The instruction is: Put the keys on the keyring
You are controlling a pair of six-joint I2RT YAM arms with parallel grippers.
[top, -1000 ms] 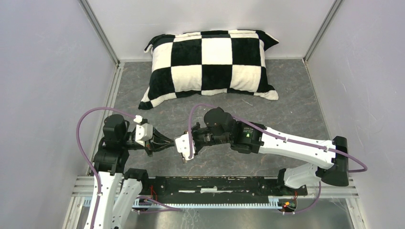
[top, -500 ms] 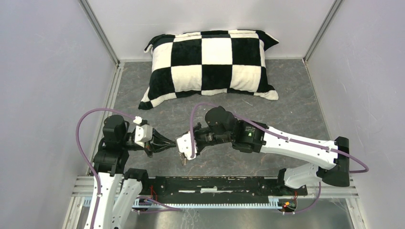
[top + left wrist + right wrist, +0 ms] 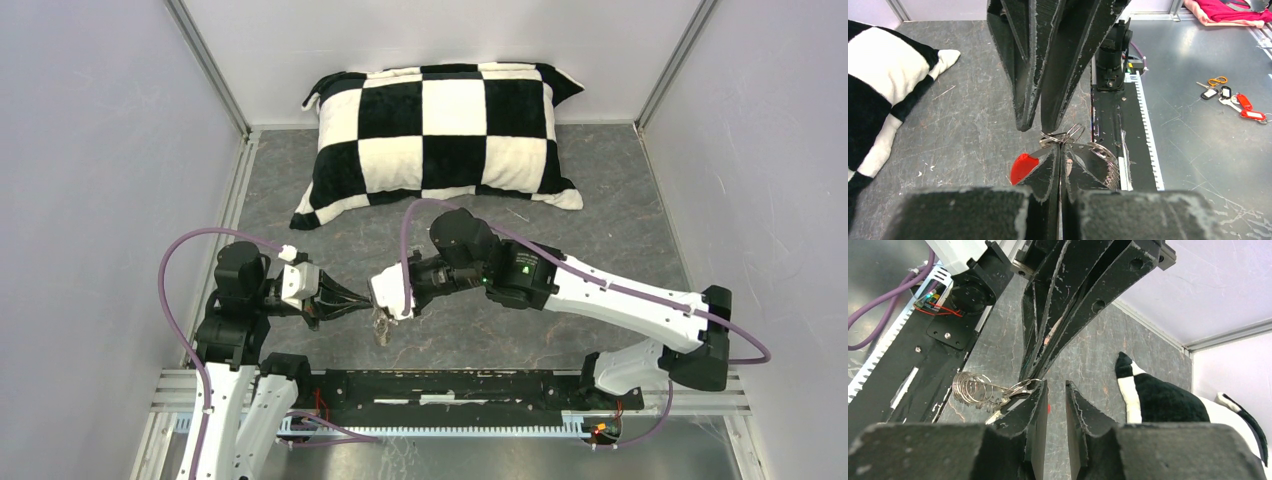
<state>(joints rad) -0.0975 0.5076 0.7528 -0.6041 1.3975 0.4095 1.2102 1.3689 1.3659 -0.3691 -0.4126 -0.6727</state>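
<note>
Scratched grey table [image 3: 600, 230], pale walls [image 3: 100, 150], checkered pillow [image 3: 440, 130]

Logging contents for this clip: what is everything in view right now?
Table: one, grey, scuffed, under everything.
Pillow: one, black-and-white checked, table's far end.
Keyring: one, silvery coil with red section, hanging near the table's front edge.
Tagged keys: small cluster, orange, black, red, on bare metal surface, left wrist view's right.
Cloth: one, pinkish-red, same view's top right corner.
Left pincer: one, black, shut on the keyring.
Right pincer: one, black, jaws slightly apart beside the ring.
</note>
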